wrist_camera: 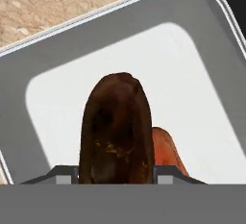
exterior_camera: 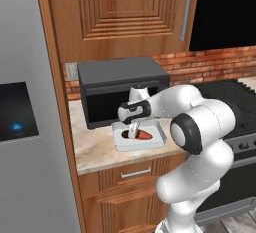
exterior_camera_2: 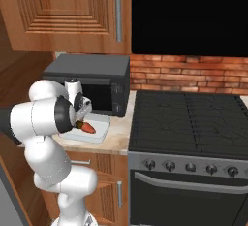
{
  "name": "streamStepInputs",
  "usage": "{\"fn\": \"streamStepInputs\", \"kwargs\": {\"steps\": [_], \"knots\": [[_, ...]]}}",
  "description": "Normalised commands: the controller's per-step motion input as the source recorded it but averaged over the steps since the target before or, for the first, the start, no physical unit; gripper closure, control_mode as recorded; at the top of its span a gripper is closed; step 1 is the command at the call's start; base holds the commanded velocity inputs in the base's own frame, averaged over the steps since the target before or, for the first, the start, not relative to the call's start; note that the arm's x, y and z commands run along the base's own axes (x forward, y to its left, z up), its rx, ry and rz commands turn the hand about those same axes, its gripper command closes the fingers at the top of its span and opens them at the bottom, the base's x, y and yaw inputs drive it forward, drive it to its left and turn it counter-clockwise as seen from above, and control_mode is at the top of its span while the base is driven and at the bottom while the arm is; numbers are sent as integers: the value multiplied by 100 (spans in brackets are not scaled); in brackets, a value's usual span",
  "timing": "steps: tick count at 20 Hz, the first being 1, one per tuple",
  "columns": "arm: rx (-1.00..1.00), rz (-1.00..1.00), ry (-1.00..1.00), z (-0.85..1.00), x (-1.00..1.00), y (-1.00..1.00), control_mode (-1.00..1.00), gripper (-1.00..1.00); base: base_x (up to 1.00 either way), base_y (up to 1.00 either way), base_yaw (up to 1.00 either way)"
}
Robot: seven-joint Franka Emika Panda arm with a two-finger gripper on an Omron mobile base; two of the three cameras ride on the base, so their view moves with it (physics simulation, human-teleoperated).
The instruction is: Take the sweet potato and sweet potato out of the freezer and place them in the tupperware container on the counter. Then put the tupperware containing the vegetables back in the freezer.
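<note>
My gripper reaches down into the pale tupperware container on the beige counter, in front of the microwave. In the hand view a dark brown sweet potato stands between the fingertips, and the gripper is shut on it just above the tray floor. The orange-red sweet potato lies in the tray beside it, and shows as well in the right base view and behind the brown one. The freezer is out of view.
A black microwave stands right behind the tray. A grey steel refrigerator door with a black touch panel rises to the left. The black stove lies to the right. Wooden cabinets hang overhead.
</note>
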Motion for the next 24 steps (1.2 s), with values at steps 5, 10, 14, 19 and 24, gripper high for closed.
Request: {"fn": "streamStepInputs", "kwargs": {"steps": [5,10,14,19,24], "knots": [[0,0,0,-11,22,1,-100,-100,0,0,0],[0,0,0,0,5,0,-100,-100,0,0,0],[0,0,-8,0,-12,0,-100,-100,0,0,0],[0,0,-15,6,-36,0,-100,-100,0,0,0],[3,-3,-2,31,-27,-17,-100,-100,0,0,0]]}}
